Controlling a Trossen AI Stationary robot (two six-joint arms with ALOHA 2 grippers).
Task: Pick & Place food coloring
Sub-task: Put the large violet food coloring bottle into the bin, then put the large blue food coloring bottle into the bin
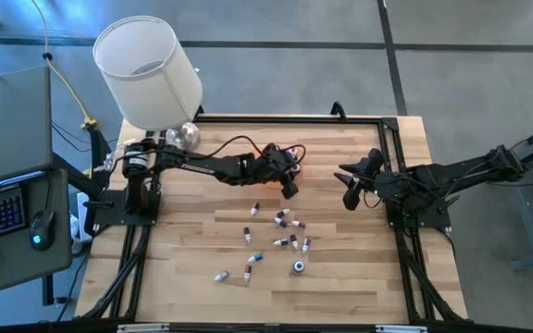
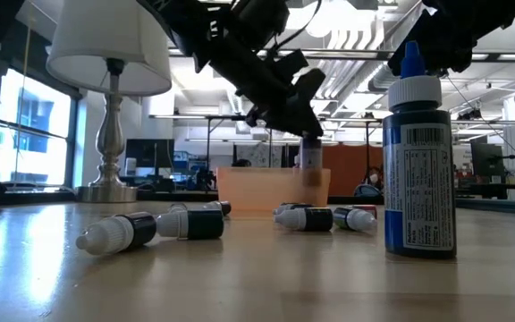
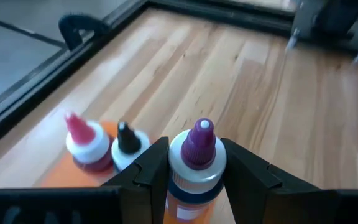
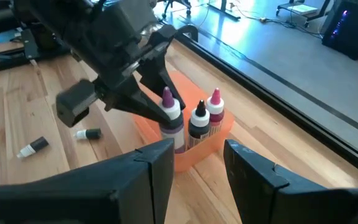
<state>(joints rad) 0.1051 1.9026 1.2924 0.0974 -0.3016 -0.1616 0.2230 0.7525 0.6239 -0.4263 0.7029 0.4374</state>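
My left gripper [image 3: 194,155] is shut on a small purple-tipped, white-capped dropper bottle [image 4: 172,121] at the orange tray [image 4: 221,133] in the middle of the table, toward its far edge. A red-tipped bottle [image 3: 81,144] and a black-tipped bottle [image 3: 127,144] stand upright in the tray. Several more small bottles [image 1: 281,231] lie on their sides on the wood nearer the front, and a blue one [image 2: 418,161] stands upright. My right gripper [image 1: 348,185] is open and empty, just right of the tray. My left gripper pinches the purple-tipped bottle by its white cap [image 3: 194,167] between the two fingers, one on each side. The fingers [image 4: 146,102] come slanting down from the table's left. The bottle is upright, its lower part at the tray; whether it rests there is hidden.
A lamp with a white shade [image 1: 146,69] and a silver base [image 1: 181,136] stands at the table's far left corner. A black frame [image 1: 391,129] runs along the table's edges. Bare wood [image 1: 359,277] lies at the front right.
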